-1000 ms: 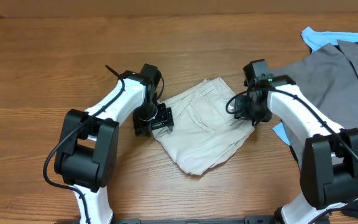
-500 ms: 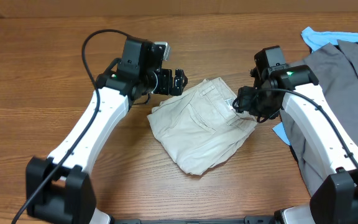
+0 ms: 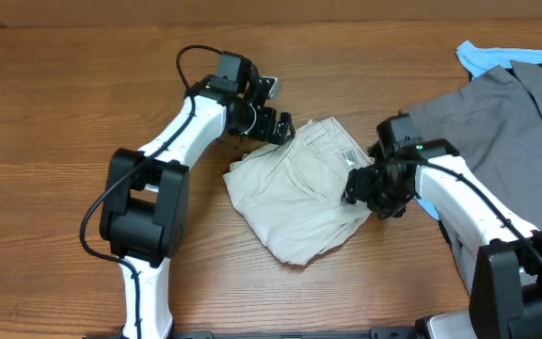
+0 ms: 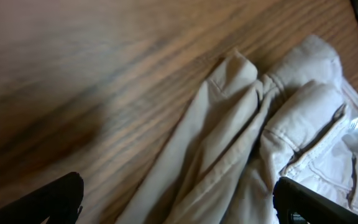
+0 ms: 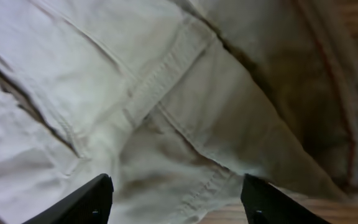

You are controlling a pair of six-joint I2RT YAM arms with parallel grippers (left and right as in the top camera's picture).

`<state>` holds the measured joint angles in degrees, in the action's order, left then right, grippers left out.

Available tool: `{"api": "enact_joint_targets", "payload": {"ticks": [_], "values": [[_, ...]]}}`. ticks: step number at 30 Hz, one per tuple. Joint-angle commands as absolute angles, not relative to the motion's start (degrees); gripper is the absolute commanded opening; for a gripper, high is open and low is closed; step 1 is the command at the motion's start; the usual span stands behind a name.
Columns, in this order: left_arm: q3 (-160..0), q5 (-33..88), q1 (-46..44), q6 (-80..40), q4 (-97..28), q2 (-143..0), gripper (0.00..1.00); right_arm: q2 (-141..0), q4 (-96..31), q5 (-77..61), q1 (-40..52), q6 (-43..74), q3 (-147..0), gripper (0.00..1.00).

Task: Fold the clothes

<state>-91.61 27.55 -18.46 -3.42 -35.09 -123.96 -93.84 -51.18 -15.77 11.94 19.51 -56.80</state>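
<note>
Setting up a fold, my left end effector (image 3: 280, 127) and right end effector (image 3: 356, 185) hover spread wide at the shorts (image 3: 299, 198), so next I'd pinch both edges.

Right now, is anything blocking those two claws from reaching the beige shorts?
Nothing visible does. The left gripper hangs open at the far corner of the shorts, the right gripper open over their right edge.

Open surface (image 3: 55, 104) is left along the far edge, on the left side and in front of the shorts (image 3: 294, 202). The right side is blocked by a grey garment (image 3: 506, 113) and a blue cloth (image 3: 483, 58). The shorts' far corner is crowded by the left gripper (image 3: 276, 124) and their right edge by the right gripper (image 3: 365, 185), jaws spread wide.
</note>
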Motion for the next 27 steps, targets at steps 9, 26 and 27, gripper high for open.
{"api": "enact_joint_targets", "payload": {"ticks": [9,26,27], "values": [[-93.0,32.7,-21.0,-1.7,-36.5,-131.0,1.00,-94.4,-42.4,-16.0,11.9,19.6,-50.9,0.74],[-93.1,32.6,-19.2,-0.4,-44.2,-132.3,0.04,-92.2,-58.2,-3.0,10.3,19.6,-64.6,0.65],[-93.4,32.6,-17.1,-2.3,-44.5,-132.1,0.04,-91.7,-60.4,-3.0,9.5,19.6,-66.7,0.65]]}}
